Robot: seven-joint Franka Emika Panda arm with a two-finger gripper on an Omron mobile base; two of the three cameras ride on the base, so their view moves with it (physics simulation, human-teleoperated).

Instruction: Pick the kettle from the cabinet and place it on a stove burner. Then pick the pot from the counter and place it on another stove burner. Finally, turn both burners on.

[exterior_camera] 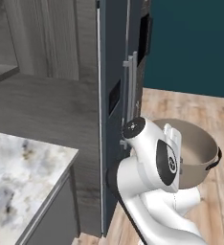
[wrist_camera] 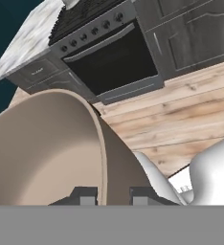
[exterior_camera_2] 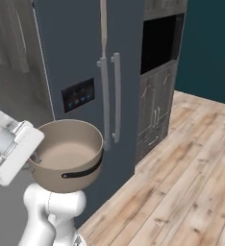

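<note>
Carrying the pot [exterior_camera_2: 68, 153], gripper [wrist_camera: 111, 195] pinched narrow over its rim, one finger inside the cream wall, one outside. A rim grip suits this: the body is far too wide to span. Pot hangs clear of any surface, just in front of the tall blue-grey fridge [exterior_camera_2: 81, 67], mouth roughly upward, above the wood floor [exterior_camera_2: 191, 168]. Stove [wrist_camera: 102, 52] lies well beyond the pot, seen past its rim in the hand view, knobs in a row. Judgement: transit step, pot bound for a burner; a one-sided rim hold could let it tilt.
</note>
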